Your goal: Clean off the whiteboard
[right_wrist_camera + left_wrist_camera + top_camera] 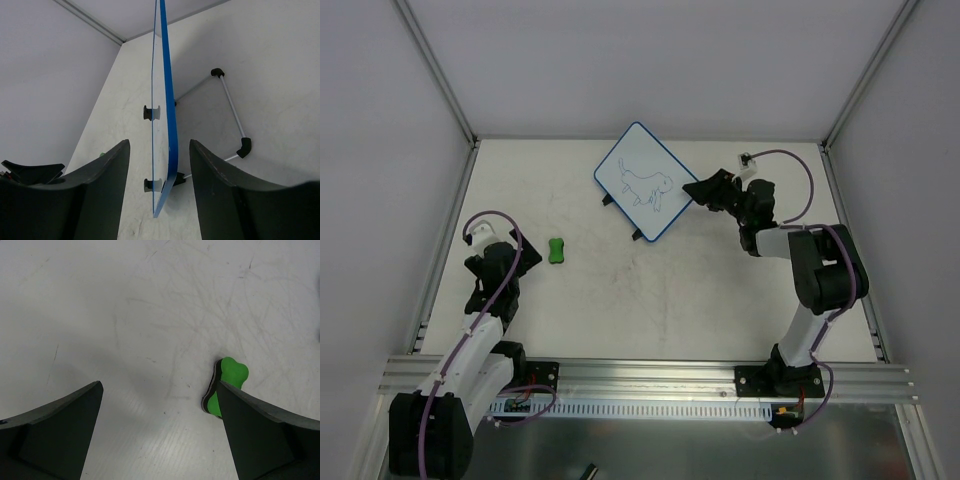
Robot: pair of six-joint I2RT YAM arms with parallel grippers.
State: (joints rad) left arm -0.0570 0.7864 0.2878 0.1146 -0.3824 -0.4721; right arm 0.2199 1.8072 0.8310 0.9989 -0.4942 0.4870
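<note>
Blue-rimmed whiteboard sits edge-on between fingers of right tool

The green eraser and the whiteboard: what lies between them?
Only bare, scuffed table, seen in the top view between the green eraser and the whiteboard.

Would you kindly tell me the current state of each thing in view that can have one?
whiteboard: propped on its wire stand, blue animal drawing not erased, one edge between the right gripper's jaws.
green eraser: lying on the table, untouched, beside the left gripper.
left gripper: open, empty, above the table.
right gripper: open, one jaw on each side of the whiteboard's edge, gaps showing on both sides.
</note>
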